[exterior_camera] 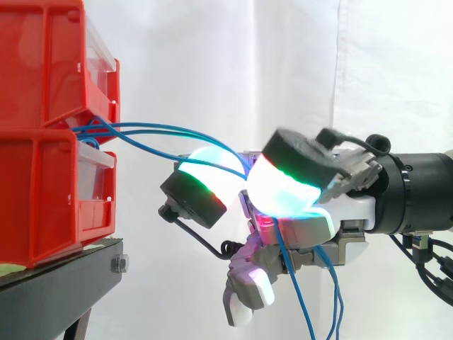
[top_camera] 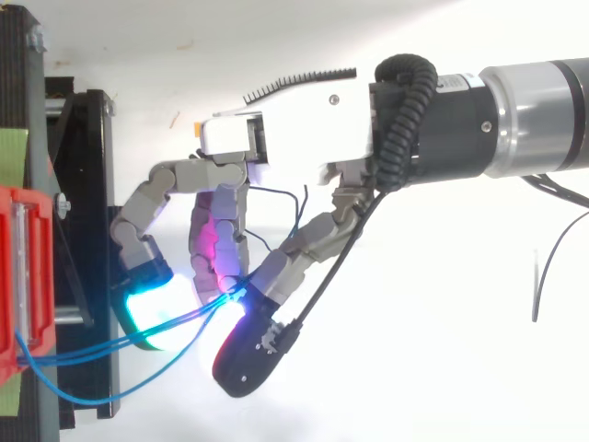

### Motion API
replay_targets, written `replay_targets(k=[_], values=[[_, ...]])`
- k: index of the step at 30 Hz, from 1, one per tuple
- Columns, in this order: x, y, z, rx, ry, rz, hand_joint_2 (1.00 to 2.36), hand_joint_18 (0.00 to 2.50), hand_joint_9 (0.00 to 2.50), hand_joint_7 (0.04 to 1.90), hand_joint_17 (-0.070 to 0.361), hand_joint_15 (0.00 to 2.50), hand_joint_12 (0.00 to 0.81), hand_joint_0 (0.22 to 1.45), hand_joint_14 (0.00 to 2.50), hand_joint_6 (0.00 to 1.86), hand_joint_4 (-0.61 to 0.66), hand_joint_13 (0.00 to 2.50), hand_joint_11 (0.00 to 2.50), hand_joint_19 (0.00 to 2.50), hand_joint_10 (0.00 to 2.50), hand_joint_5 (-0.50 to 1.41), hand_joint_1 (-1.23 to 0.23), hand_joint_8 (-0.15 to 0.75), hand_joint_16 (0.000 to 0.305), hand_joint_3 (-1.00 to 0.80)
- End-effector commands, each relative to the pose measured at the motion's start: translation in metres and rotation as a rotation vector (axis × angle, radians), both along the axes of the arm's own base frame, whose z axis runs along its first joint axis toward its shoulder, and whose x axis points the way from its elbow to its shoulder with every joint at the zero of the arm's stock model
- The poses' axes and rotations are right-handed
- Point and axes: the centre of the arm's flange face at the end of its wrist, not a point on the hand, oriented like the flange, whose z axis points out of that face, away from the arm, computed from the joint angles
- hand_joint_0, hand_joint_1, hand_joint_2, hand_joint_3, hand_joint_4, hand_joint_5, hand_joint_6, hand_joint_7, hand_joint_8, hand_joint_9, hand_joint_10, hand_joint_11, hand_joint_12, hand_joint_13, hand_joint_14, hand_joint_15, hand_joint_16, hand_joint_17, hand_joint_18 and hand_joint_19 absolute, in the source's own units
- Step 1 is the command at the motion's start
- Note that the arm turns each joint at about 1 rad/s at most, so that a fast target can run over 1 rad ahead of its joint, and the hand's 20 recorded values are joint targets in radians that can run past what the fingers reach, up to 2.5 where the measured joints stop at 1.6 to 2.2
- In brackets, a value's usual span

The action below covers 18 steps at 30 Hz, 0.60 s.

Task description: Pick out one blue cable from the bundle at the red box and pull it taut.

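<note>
Hand (exterior_camera: 333,219) curled, glowing pads (exterior_camera: 283,195) pressed together, pinching thin blue cables (exterior_camera: 152,128). Cables curve from pads to stacked red plastic bins (exterior_camera: 42,71) on black stand (exterior_camera: 64,283). Side view: loose ends hang below hand, cut off at bottom edge. Top view: strands converge between fingertips; number pinched unclear.

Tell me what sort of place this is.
Probably a robot lab test rig: red bins on a black stand, a white curtain behind, and a hand pinching blue cables.
</note>
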Motion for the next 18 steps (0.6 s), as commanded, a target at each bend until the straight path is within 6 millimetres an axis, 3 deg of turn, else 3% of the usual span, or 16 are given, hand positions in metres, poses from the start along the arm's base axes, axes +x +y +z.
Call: replay_targets(k=[1,7,10,18], values=[[0.0003,0.0,0.0003,0.0,-0.003,0.001,1.0,0.69,1.4,1.01,0.085,0.63,0.359,0.78,0.02,0.95,-0.25,1.01,0.9,0.55,0.03,-0.12,-0.94,0.235,0.038,-0.5],[0.0003,-0.0002,0.0003,0.0,-0.003,-0.001,1.0,0.69,1.42,0.87,0.099,0.64,0.374,0.62,0.02,0.93,-0.11,1.01,0.89,0.63,0.03,-0.11,-0.87,0.246,0.044,-0.5],[0.0003,-0.0002,0.0003,0.0,-0.003,-0.001,1.0,0.71,1.42,0.92,0.108,0.64,0.386,0.57,0.03,0.89,-0.07,1.02,0.89,0.64,0.03,-0.11,-0.85,0.257,0.048,-0.5],[0.0006,-0.0014,0.0012,0.0,-0.006,-0.002,1.0,0.74,1.43,0.84,0.119,0.63,0.403,0.52,0.02,0.86,-0.03,1.04,0.86,0.67,0.03,-0.12,-0.77,0.266,0.053,-0.5]])
